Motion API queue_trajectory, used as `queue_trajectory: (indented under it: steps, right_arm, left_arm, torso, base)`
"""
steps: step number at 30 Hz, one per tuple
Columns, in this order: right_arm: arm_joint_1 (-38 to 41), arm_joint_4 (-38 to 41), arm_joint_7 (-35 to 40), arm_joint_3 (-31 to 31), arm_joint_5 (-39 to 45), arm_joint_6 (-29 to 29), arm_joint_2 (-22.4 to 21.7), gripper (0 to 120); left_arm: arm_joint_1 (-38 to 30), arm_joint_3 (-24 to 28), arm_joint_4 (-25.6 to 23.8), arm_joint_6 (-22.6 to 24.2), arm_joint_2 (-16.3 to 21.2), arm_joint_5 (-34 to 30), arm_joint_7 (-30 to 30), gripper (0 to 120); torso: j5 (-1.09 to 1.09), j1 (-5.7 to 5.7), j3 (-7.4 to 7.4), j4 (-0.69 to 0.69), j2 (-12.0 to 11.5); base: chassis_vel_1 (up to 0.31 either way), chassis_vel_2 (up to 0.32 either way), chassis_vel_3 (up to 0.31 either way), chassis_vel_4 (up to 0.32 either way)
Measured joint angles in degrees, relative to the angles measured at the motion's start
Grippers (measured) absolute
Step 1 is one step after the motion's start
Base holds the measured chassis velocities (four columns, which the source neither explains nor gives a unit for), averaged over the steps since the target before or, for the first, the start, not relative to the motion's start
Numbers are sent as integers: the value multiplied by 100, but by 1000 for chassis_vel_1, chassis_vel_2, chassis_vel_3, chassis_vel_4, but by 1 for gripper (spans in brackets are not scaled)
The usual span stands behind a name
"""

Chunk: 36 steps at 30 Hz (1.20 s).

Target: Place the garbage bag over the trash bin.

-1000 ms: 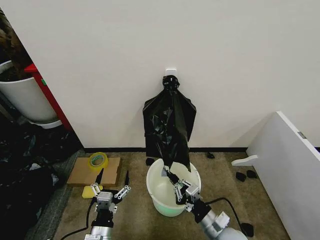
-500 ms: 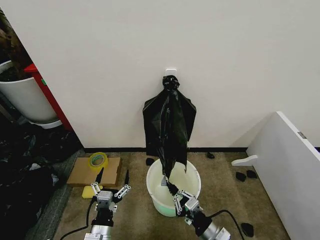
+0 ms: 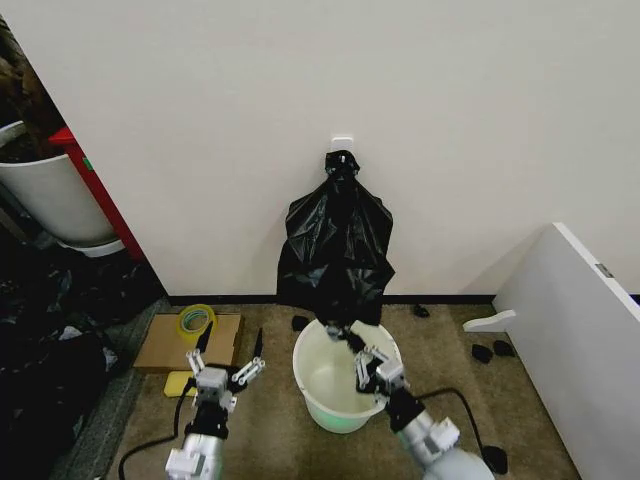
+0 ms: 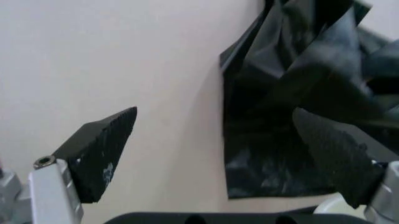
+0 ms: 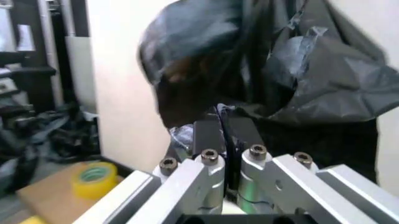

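Black rubber-tipped fingers (image 5: 219, 133) of the right gripper (image 3: 343, 334) are clenched on the lower edge of the garbage bag (image 3: 336, 250), pinching a fold of its glossy, crinkled film just above the trash bin (image 3: 345, 388). That gripper reaches over the bin's open mouth toward its far rim, the arm running back across the near rim. From the pinch the bag spreads upward against the wall (image 3: 300, 90) behind the bin, gathered in a knot at its top on a small white hook (image 3: 342, 141). The cream-white bin stands on the brown carpet (image 3: 270, 430) directly below the bag, its base tinted pale green.

Beside the bin, on its left, the left gripper (image 3: 228, 343) hovers above the carpet with its fingers (image 4: 100, 149) spread wide and grasping nothing; its wrist view looks at the bag's edge (image 4: 299, 93). Farther left of the bin lies a flat cardboard piece (image 3: 165, 345) carrying a yellow tape roll (image 3: 197, 321).
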Motion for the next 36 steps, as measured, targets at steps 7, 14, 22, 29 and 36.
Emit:
queue_trajectory:
  steps: [7, 14, 22, 29, 36]
  right_arm:
    - [54, -34, 201, 104, -513, -73, 124, 0]
    - [74, -83, 223, 111, -682, -57, 213, 0]
    - [84, -78, 219, 170, -737, -29, 262, 0]
    - [79, -70, 202, 207, -739, -14, 308, 0]
    - [106, -68, 199, 229, -709, -13, 311, 0]
  left_arm:
    - [-927, 546, -152, 412, 890, -570, 207, 99]
    - [-1632, 1262, -220, 799, 1683, -724, 254, 98]
    - [-2909, 2195, -28, 1188, 2212, -1069, 243, 96]
    - [-3806, 2656, 328, 1379, 2102, -1286, 135, 95]
    - [-4050, 2885, 559, 1371, 2088, -1290, 138, 86]
  torso:
    - [1, 0, 0, -1, 0]
    - [0, 0, 0, 0, 0]
    - [1, 0, 0, -1, 0]
    - [1, 0, 0, -1, 0]
    - [1, 0, -1, 0, 0]
  base:
    - [0, 0, 0, 0]
    - [0, 0, 0, 0]
    - [0, 0, 0, 0]
    - [0, 0, 0, 0]
    - [0, 0, 0, 0]
